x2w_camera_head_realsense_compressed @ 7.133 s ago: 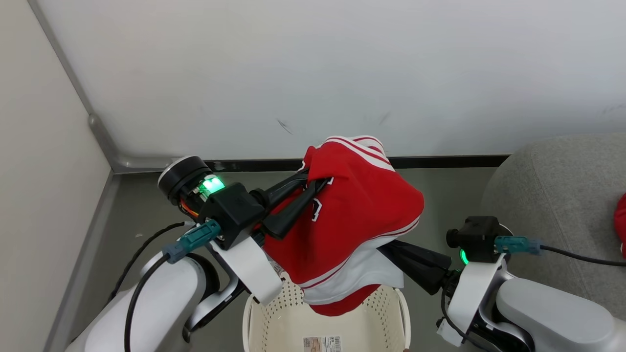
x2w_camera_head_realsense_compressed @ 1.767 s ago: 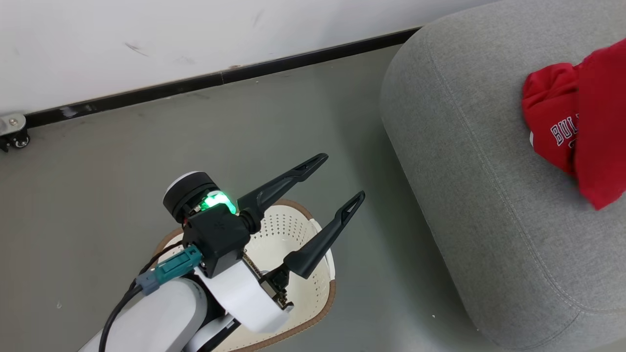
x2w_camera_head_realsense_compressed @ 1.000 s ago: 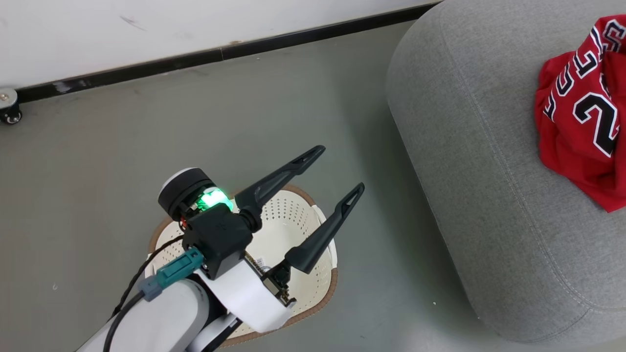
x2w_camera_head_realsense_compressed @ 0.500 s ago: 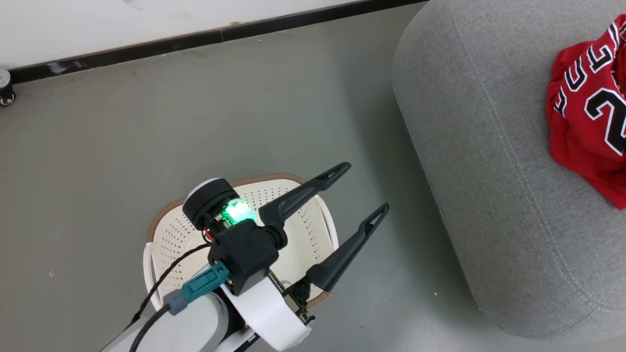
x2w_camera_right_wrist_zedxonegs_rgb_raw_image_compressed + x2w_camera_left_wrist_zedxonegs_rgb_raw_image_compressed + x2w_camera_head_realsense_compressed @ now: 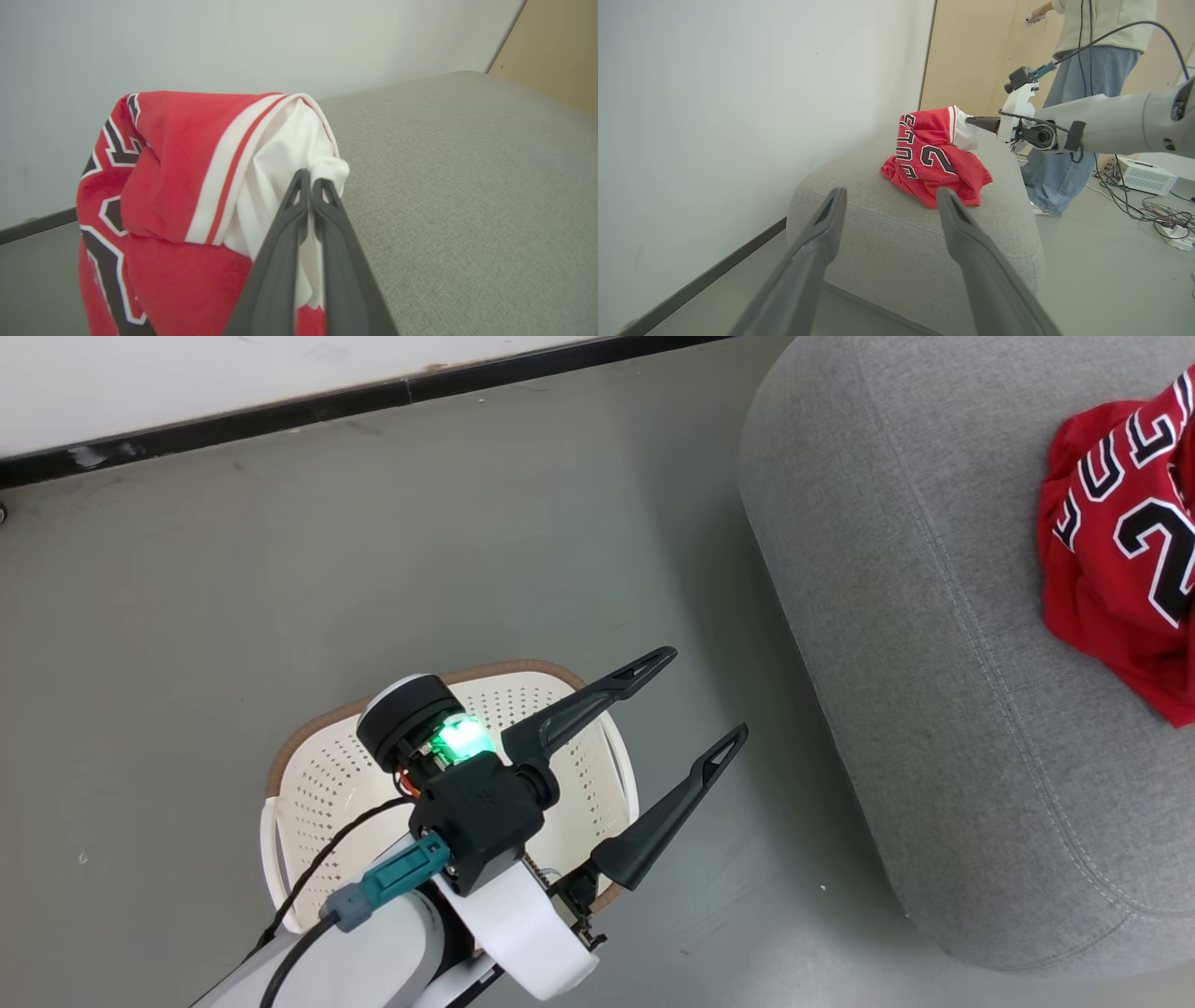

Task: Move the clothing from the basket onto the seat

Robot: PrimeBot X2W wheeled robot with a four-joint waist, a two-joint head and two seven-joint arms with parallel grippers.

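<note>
The cream laundry basket (image 5: 322,793) stands on the grey floor (image 5: 280,569), partly beneath the left arm. The left end effector (image 5: 702,698) hangs above the basket's right rim, fingers spread wide and empty, pointing toward the grey seat (image 5: 896,663). The red basketball clothing (image 5: 1116,579) lies on the seat top, well apart from that end effector. The right end effector (image 5: 312,182) is clamped on the clothing's white trim, holding that fold raised above the seat.

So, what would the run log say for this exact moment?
left gripper: open, empty | right gripper: shut on clothing | clothing: resting on seat
</note>
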